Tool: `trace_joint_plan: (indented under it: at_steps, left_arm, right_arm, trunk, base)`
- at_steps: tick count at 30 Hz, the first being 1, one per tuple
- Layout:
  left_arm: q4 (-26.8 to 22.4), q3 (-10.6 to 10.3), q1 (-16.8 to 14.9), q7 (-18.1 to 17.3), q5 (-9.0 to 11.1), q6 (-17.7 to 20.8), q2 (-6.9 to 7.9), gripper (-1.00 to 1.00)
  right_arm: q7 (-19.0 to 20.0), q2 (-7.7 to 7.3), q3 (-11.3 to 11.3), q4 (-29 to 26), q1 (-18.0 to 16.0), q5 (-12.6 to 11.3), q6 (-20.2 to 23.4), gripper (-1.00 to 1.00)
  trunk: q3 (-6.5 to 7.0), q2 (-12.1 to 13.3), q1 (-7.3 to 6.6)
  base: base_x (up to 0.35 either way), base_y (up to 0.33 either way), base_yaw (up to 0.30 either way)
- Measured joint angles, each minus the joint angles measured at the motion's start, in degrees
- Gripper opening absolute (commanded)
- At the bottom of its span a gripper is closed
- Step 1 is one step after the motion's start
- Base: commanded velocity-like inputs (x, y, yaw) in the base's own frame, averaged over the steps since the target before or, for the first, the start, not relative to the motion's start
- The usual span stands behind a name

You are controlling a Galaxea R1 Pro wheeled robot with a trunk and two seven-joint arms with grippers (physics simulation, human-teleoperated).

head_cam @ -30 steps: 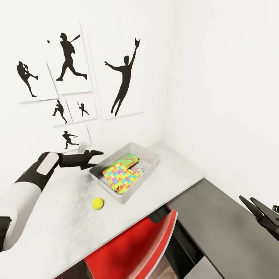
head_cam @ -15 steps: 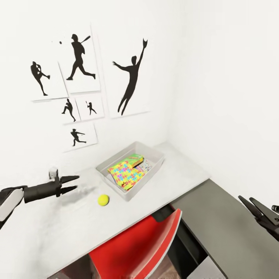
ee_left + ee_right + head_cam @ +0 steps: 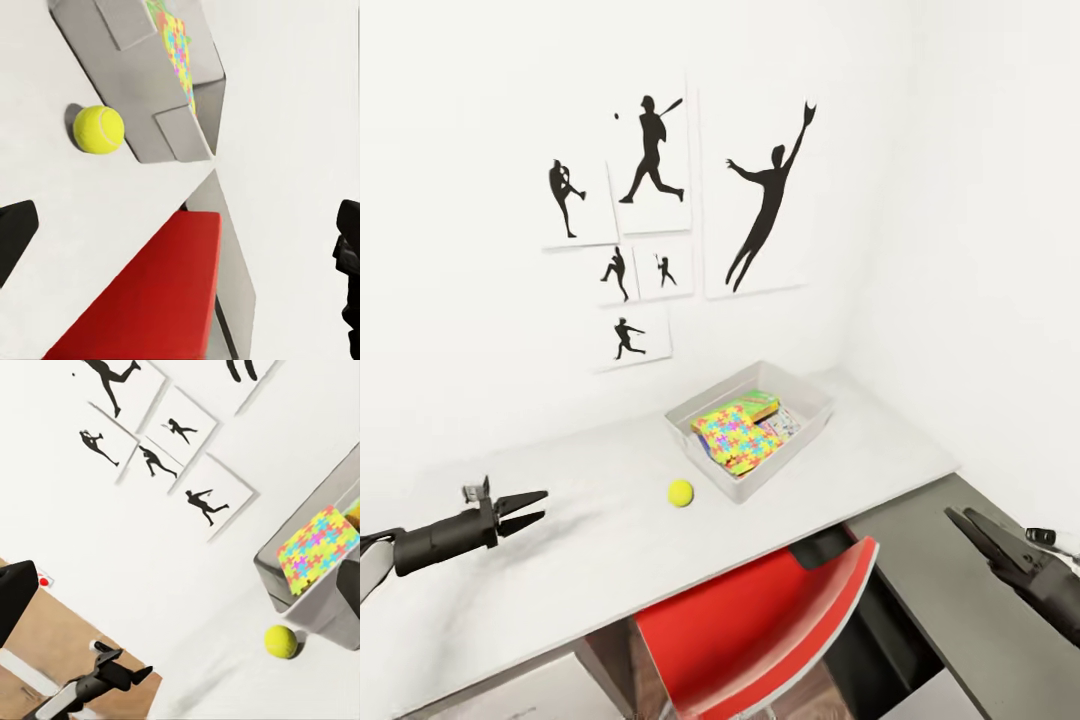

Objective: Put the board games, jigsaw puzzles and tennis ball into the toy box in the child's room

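The light grey toy box point(image 3: 765, 486) stands on the table point(image 3: 600, 545) near the wall corner. Inside it lie a multicoloured jigsaw puzzle point(image 3: 733, 438), a green board game point(image 3: 757, 402) and another printed box point(image 3: 786, 422). The tennis ball point(image 3: 680, 492) rests on the table just in front of the box. My left gripper point(image 3: 530, 508) hovers open over the table, well to the left of the ball. The left wrist view looks between its spread fingers point(image 3: 15, 238) at the ball point(image 3: 98, 129) and the box point(image 3: 161, 112). My right gripper point(image 3: 966, 522) hangs open over the lower dark grey section point(image 3: 935, 600).
A red chair point(image 3: 760, 625) is tucked under the table's front edge, below the ball. Black baseball-player pictures point(image 3: 650, 150) hang on the white wall behind the table. The right wrist view takes in the ball point(image 3: 280, 641), the toy box point(image 3: 319, 596) and my left gripper point(image 3: 142, 672).
The head view has swung, shifting the whole scene to the right. My left arm has drawn back from beside the toy box to the table's left side, still open.
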Motion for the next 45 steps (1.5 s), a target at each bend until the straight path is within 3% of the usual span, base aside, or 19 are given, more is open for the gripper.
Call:
trace_joint_plan:
  at_steps: [6, 10, 14, 19, 22, 27, 28, 31, 34, 36, 37, 41, 45]
  left_arm:
    - [0.0, 0.2, 0.1, -0.3, 0.0, -0.1, 0.11, 1.0]
    - [0.1, 0.3, 0.1, -0.4, 0.0, -0.1, 0.26, 1.0]
    - [0.1, 0.6, 0.1, -0.5, 0.0, -0.2, 1.18, 1.0]
    - [0.1, 0.9, 0.1, -0.5, 0.0, -0.2, 1.83, 1.0]
    - [0.2, 0.9, 0.0, -0.5, 0.0, -0.2, 1.96, 1.0]
    - [0.2, 0.9, 0.0, -0.6, 0.0, -0.2, 2.0, 1.0]
    - [0.2, 0.9, 0.0, -0.6, 0.0, -0.2, 1.99, 1.0]
    - [0.2, 0.9, 0.0, -0.6, 0.0, -0.2, 1.97, 1.0]
    - [0.2, 0.9, 0.0, -0.6, 0.0, -0.2, 1.99, 1.0]
    - [0.2, 0.9, 0.1, -0.6, 0.0, -0.2, 2.02, 1.0]
    - [0.2, 0.9, 0.0, -0.6, 0.0, -0.2, 2.02, 1.0]
    - [0.2, 1.0, 0.0, -0.6, 0.0, -0.2, 2.12, 1.0]
    - [0.5, 1.0, 0.1, -0.6, 0.0, -0.2, 2.53, 1.0]
  right_arm:
    - [-6.6, 0.01, 3.3, 0.0, 0.0, -0.1, 0.1, 1.0]
    - [-8.9, 0.02, 5.6, 0.0, -0.1, -0.1, 0.3, 1.0]
    - [-11.8, 0.02, 8.0, 0.0, -0.4, 0.0, 0.3, 1.0]
    - [-18.9, 0.03, 10.9, -0.1, -1.0, -0.1, 0.5, 1.0]
    - [-24.4, 0.42, 15.0, -0.1, -3.2, -0.2, 0.5, 1.0]
    - [-32.0, 1.68, 21.7, 0.0, -12.2, -0.5, 3.2, 1.0]
    - [-35.4, 2.44, 23.9, 0.0, -15.4, -0.8, 5.4, 1.0]
    - [-44.8, 4.75, 27.9, 0.1, -22.5, -1.1, 9.9, 1.0]
    - [-58.8, 8.98, 31.2, 0.9, -31.2, -1.3, 12.9, 1.0]
    - [-64.3, 10.83, 32.8, 1.9, -34.5, -0.6, 13.6, 1.0]
    - [-69.4, 12.5, 34.5, 3.4, -37.3, -0.5, 14.1, 1.0]
    - [-81.0, 15.91, 39.0, 9.7, -44.0, -0.6, 14.1, 1.0]
    - [-87.6, 17.99, 41.4, 15.7, -47.8, -0.5, 14.2, 1.0]
  trunk:
    - [0.0, 0.0, 0.0]
    - [0.0, 0.0, -0.01]
    - [0.0, 0.0, -0.01]
    - [0.0, 0.0, -0.02]
    - [0.0, 0.0, -0.01]
    - [0.0, 0.0, -0.01]
    - [0.01, 0.0, -0.01]
    - [0.0, 0.0, -0.02]
    - [0.01, 0.0, -0.01]
    - [0.0, 0.0, -0.02]
    - [0.01, 0.0, -0.02]
    - [0.01, 0.0, -0.02]
    - [0.0, 0.0, -0.02]
  base:
    - [-0.177, 0.23, 0.285]
    - [-0.108, 0.204, 0.28]
    - [-0.035, 0.078, 0.263]
    - [-0.009, 0.167, 0.101]
    - [-0.002, 0.11, 0.026]
    - [-0.001, 0.032, 0.007]
    - [0.0, 0.011, 0.003]
    - [0.0, 0.005, 0.001]
    - [0.0, 0.028, 0.0]
    - [0.0, 0.123, 0.0]
    - [0.0, 0.183, 0.0]
    - [0.0, 0.23, 0.0]
    - [0.0, 0.27, 0.0]
